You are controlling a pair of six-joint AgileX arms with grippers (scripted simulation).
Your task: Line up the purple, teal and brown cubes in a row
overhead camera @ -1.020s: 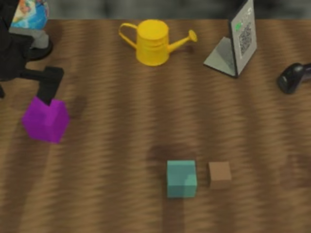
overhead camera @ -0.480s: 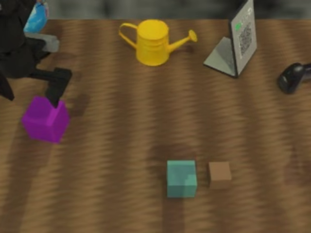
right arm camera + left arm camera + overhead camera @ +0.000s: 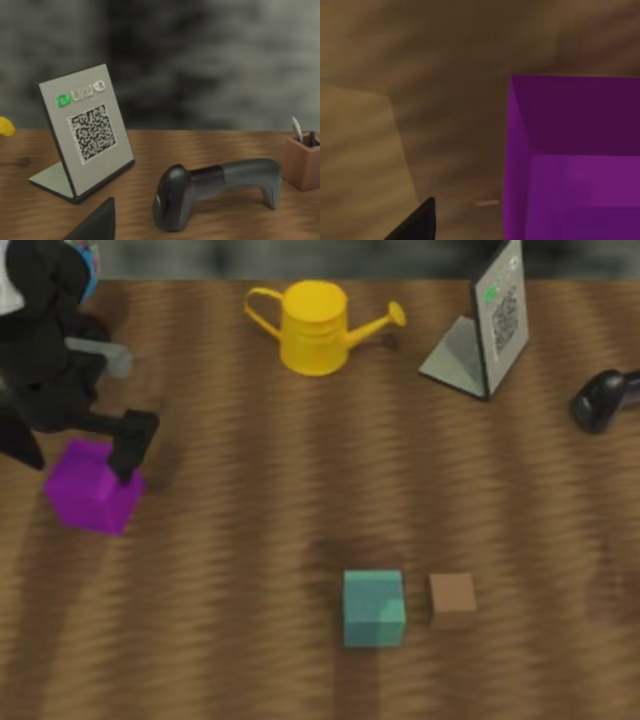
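Three matte cubes on grained wood: purple cube (image 3: 92, 487) under left end effector (image 3: 128, 455), grip state indiscernible.

Shop counter: barcode scanner (image 3: 215, 192), QR stand (image 3: 85, 132)

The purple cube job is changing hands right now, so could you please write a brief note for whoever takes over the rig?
Left tool: low over the purple cube at the table's left; grip not confirmed.
Right tool: not in the top view; its wrist camera faces the QR stand and scanner.
Teal cube and brown cube: side by side near the front centre, small gap between.
Done: teal and brown form a row.
Left: bring the purple cube into line, probably left of the teal.
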